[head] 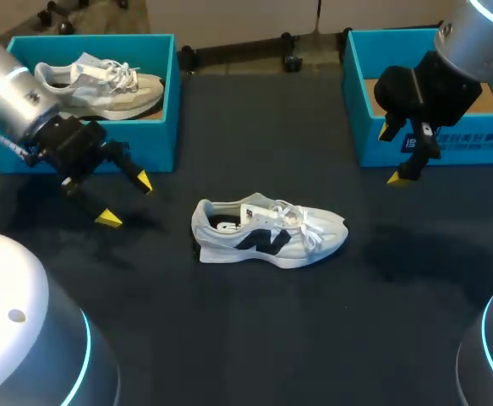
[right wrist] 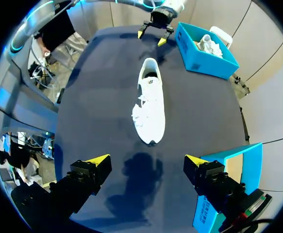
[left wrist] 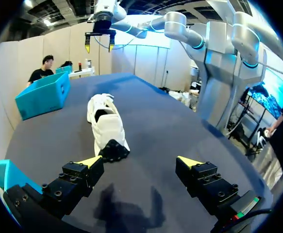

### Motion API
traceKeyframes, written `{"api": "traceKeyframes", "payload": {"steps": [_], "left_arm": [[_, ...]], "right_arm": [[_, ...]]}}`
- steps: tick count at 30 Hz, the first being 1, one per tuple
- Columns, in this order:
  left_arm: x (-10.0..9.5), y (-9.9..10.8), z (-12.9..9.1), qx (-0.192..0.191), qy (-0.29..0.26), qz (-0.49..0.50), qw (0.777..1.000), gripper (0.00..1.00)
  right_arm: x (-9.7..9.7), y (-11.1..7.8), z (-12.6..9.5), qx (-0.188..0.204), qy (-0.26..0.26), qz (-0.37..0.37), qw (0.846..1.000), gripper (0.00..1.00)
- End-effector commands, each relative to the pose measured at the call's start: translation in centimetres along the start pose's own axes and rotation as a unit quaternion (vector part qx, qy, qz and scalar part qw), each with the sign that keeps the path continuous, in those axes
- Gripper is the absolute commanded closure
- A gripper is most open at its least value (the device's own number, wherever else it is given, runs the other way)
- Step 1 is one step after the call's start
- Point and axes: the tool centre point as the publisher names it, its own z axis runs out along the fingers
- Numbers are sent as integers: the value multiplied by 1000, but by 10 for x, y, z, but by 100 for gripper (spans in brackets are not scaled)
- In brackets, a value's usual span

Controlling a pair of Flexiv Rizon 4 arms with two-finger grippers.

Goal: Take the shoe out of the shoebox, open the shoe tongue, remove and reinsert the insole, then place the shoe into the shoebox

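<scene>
shoe [head: 270, 233] between left shoebox [head: 157, 144] and right shoebox [head: 360, 101], well apart from both; left fingers [head: 108, 220] and right fingers [head: 396, 178] apart, empty

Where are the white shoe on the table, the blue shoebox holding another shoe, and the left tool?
white shoe [head: 267, 237], head view, its side panel.
blue shoebox [head: 145, 139], head view, its front wall.
left tool [head: 126, 200], head view, midway between its yellow tips.

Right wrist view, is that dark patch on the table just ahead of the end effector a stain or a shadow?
Right wrist view: a shadow, shaped like the right end effector, falling on the table short of the shoe. Left wrist view: a similar one under the left end effector. Head view: soft shadows near both.
</scene>
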Motion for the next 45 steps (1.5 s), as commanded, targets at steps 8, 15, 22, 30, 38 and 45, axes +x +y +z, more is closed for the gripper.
{"api": "traceKeyframes", "payload": {"steps": [8, 15, 22, 30, 38, 45], "left_arm": [[7, -2, 2, -4, -48, 1, 999, 0], [2, -2, 13, 13, -82, -8, 997, 0], [-14, 7, 32, 60, -167, -58, 982, 0], [-23, 21, 47, 69, -212, -60, 973, 0], [-26, 27, 60, 74, -218, -74, 970, 0], [-32, 27, 75, 84, -231, -92, 965, 0]], "right_arm": [[-1, 0, 1, 1, 1, 0, 1000, 0], [-1, 0, 1, 1, 1, 0, 1000, 0], [-1, 0, 1, 1, 1, 0, 1000, 0], [-1, 0, 1, 1, 1, 0, 1000, 0], [-1, 0, 1, 1, 1, 0, 1000, 0], [-1, 0, 1, 1, 1, 0, 1000, 0]]}}
